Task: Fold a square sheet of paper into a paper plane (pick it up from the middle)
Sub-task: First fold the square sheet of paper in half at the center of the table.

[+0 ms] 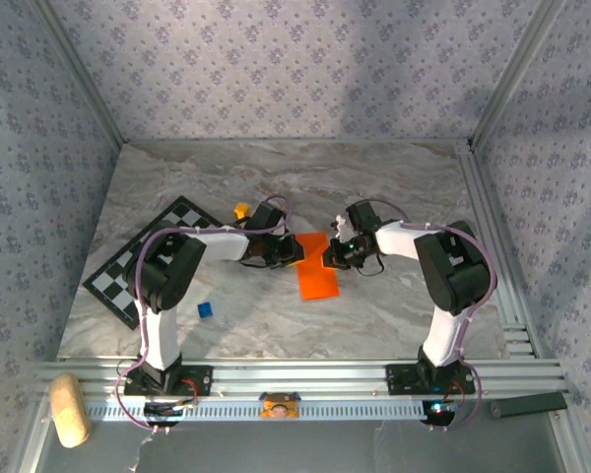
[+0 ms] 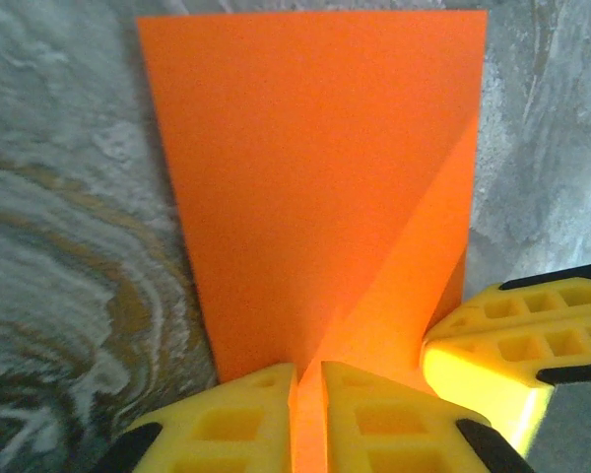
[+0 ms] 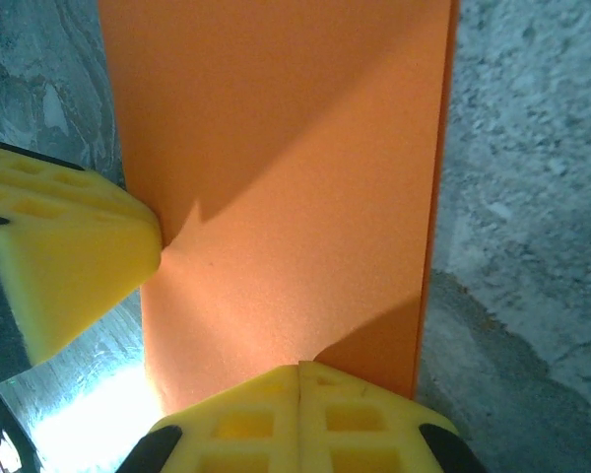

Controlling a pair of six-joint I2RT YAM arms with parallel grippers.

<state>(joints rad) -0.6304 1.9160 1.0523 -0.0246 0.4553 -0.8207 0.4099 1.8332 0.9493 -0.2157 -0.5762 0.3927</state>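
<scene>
Top view: paper (image 1: 317,268) is seen mid-tabletop (image 1: 374,177). Left wrist view: paper edge is under the nearly closed left gripper (image 2: 308,379), and a diagonal shadow edge is shown. Right gripper (image 3: 298,372) is fully closed at the paper edge.

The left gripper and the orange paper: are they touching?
Touching. In the left wrist view, the left gripper is at an edge of the orange paper with its jaws slightly apart.

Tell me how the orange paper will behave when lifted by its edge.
Probably floppy: the paper is a thin sheet. Likely very light, so a push may slide it across the smooth table.
</scene>
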